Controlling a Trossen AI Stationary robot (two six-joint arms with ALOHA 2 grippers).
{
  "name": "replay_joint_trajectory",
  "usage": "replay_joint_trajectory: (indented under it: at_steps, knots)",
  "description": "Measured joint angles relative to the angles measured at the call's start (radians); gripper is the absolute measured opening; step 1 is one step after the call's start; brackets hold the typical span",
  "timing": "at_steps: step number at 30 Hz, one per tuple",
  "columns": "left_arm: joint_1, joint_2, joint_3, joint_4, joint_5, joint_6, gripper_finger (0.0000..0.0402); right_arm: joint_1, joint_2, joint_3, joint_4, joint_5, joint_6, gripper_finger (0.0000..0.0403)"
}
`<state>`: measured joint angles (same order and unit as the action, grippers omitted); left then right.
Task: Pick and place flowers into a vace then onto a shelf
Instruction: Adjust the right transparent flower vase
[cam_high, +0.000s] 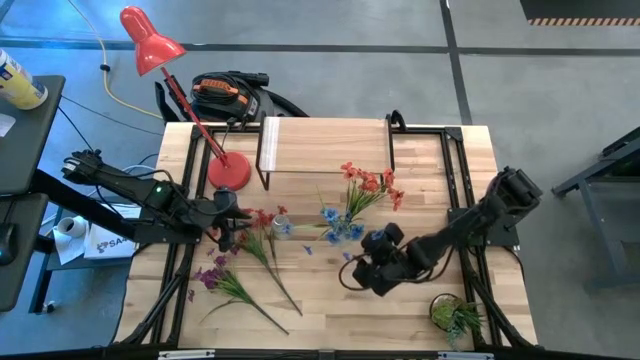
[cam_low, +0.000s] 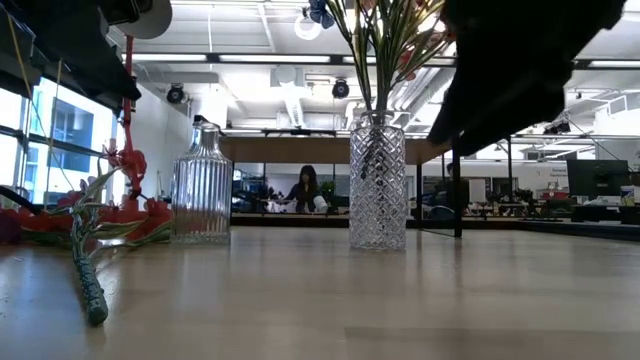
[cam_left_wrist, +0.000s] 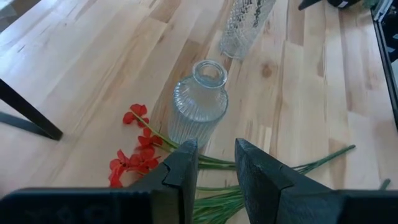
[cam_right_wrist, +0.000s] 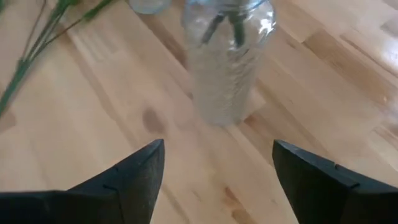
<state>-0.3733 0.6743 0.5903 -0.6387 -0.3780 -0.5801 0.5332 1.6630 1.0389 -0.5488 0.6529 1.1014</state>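
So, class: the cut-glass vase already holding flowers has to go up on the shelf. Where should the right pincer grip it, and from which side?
Grip the diamond-cut vase around its straight cylindrical body, about mid-height, coming in level from the side. Its flowers fan out above the mouth, so a grasp from above would likely crush them. The right pincer is open and already faces the vase's body, with bare tabletop between them.

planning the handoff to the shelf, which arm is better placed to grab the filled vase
Right, probably. The right tool is open and faces the diamond-cut clear glass vase holding flower stems head-on. The left tool is only partly open, aimed at the empty ribbed clear glass vase beside the loose red flower spray.
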Motion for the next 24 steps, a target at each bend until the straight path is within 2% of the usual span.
replay_joint_trajectory:
  at_steps: [3, 7, 15, 24]
  knots:
    - [0.000, 0.000, 0.000, 0.000, -0.007, -0.001, 0.0140, -0.029, 0.000, 0.000, 0.000, -0.012, -0.005, 0.0288]
    - [0.000, 0.000, 0.000, 0.000, -0.031, -0.001, 0.0140, -0.059, 0.000, 0.000, 0.018, 0.041, -0.053, 0.0289]
    - [0.000, 0.000, 0.000, 0.000, -0.046, -0.001, 0.0140, -0.113, 0.051, 0.000, 0.249, -0.001, -0.282, 0.0289]
    - [0.000, 0.000, 0.000, -0.017, -0.035, -0.034, 0.0140, -0.128, 0.079, 0.000, 0.260, 0.027, -0.273, 0.0289]
